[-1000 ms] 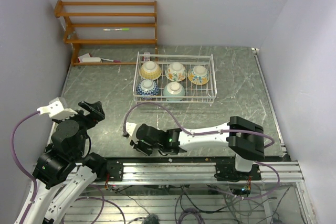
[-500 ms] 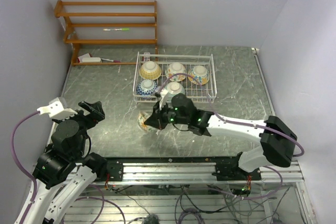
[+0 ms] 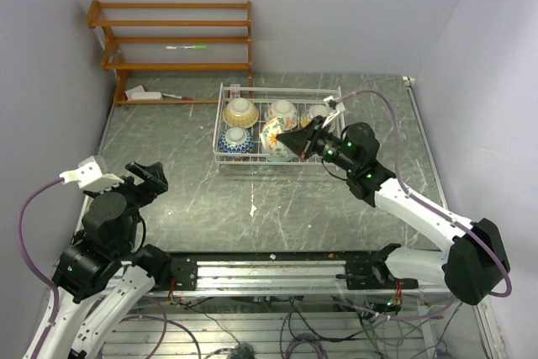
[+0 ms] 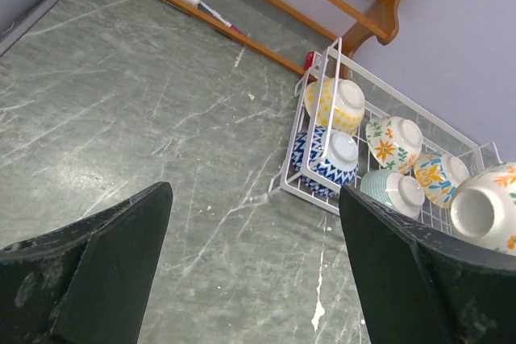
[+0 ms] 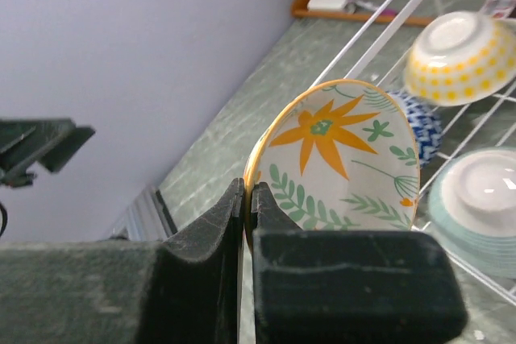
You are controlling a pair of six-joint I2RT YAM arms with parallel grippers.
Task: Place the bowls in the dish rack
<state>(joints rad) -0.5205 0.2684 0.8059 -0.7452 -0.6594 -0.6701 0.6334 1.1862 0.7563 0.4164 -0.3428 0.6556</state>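
The white wire dish rack (image 3: pixel 282 87) stands at the back middle of the table. In it, upside down, are a yellow dotted bowl (image 3: pixel 241 111), an orange floral bowl (image 3: pixel 284 109), a blue patterned bowl (image 3: pixel 235 140) and a partly hidden bowl (image 3: pixel 319 113). My right gripper (image 3: pixel 298 139) is shut on the rim of an orange-flower and green-leaf bowl (image 3: pixel 277 136), held tilted above the rack's front row. In the right wrist view the held bowl (image 5: pixel 347 159) hangs over a teal bowl (image 5: pixel 480 207). My left gripper (image 3: pixel 147 176) is open and empty at the front left.
An orange-brown wooden shelf (image 3: pixel 176 39) stands at the back left with a green pen (image 3: pixel 187 46) on it and a white item (image 3: pixel 145 95) on its lowest level. A white mark (image 3: pixel 253 205) is on the marble table. Walls close in left, back and right.
My right arm has lifted the flower bowl from the table near the front edge and swung it back and right to above the rack. The left arm has not moved.
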